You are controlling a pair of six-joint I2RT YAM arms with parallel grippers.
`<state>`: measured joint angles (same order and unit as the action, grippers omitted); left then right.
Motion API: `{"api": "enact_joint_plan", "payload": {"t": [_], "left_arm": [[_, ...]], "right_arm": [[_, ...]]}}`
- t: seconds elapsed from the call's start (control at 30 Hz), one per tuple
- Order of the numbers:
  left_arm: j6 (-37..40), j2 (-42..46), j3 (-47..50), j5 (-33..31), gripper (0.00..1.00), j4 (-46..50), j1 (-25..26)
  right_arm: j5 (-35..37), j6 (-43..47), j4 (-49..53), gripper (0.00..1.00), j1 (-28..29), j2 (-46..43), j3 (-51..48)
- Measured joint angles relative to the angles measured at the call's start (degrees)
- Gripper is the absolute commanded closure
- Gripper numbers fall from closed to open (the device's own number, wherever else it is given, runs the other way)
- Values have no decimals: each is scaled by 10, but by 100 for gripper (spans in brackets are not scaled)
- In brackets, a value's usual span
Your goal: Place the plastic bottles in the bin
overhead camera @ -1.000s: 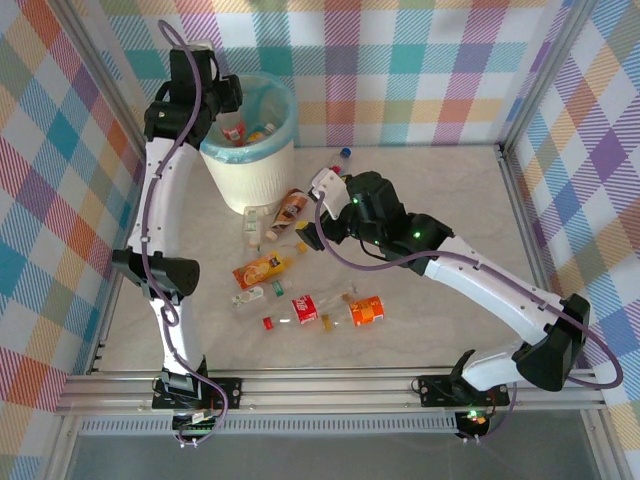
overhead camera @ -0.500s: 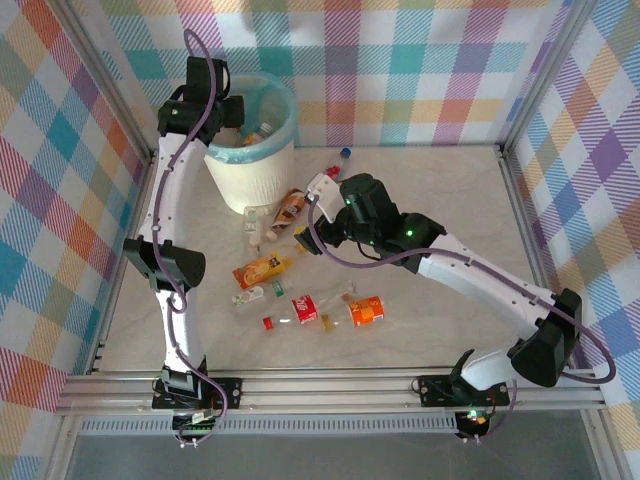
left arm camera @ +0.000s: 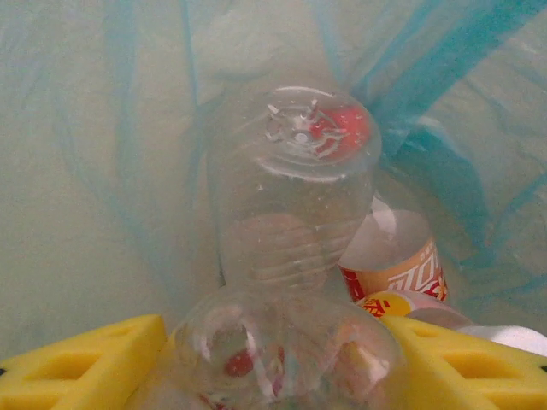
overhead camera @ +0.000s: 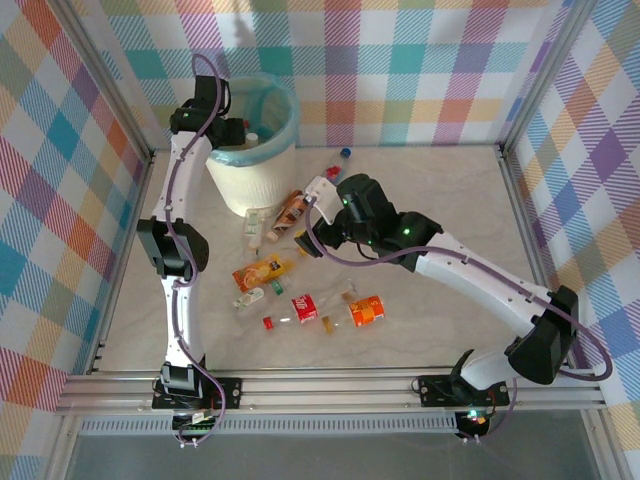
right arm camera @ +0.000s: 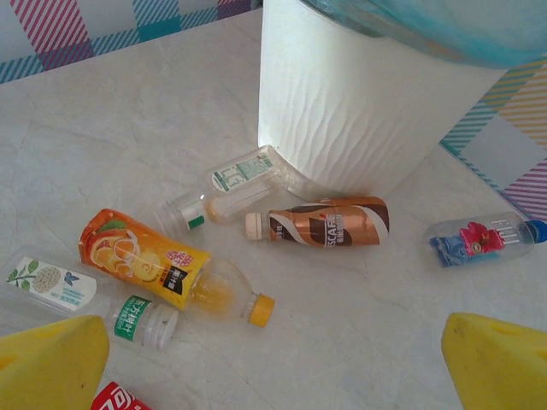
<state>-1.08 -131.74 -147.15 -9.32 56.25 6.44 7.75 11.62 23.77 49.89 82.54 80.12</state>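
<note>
over the bin (overhead camera: 252, 182), left pincer (left arm camera: 275, 331) around bottle (left arm camera: 256, 363)

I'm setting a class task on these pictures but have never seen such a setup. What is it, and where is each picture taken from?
The left arm and right arm are robots fixed at the edge of a table. One picture looks down from above; the other two come from cameras on the wrists. The left gripper is over the tall white ribbed bin, with a clear plastic bottle between its yellow fingers; gripped or released, I cannot tell. The right gripper hangs open above lying bottles, such as the orange-labelled juice bottle and brown coffee bottle.
</note>
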Motion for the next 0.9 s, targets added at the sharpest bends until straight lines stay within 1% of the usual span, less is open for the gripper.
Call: {"api": "enact_joint_plan", "payload": {"t": [0.13, 0.23, 0.4, 0.63, 0.8, 0.9], "left_arm": [[-16, 0, 0, 29, 18, -9, -2], [-23, 3, 0, 45, 15, -16, -2], [-30, 32, 2, 66, 14, -36, -2], [-40, 141, 3, 76, 14, -68, -2], [-40, 221, 7, 109, 16, -74, 1], [-31, 277, 53, 139, 16, -86, 10]], "right_arm": [[-4, 0, 4, 0, 0, 7, 10], [-8, 0, 7, 0, 0, 13, 21], [-9, -4, 8, 0, 0, 19, 34], [5, -25, 31, 0, -7, 20, 47], [8, -66, 57, 0, -33, 19, 51], [-1, -82, 75, 1, -44, 17, 51]]}}
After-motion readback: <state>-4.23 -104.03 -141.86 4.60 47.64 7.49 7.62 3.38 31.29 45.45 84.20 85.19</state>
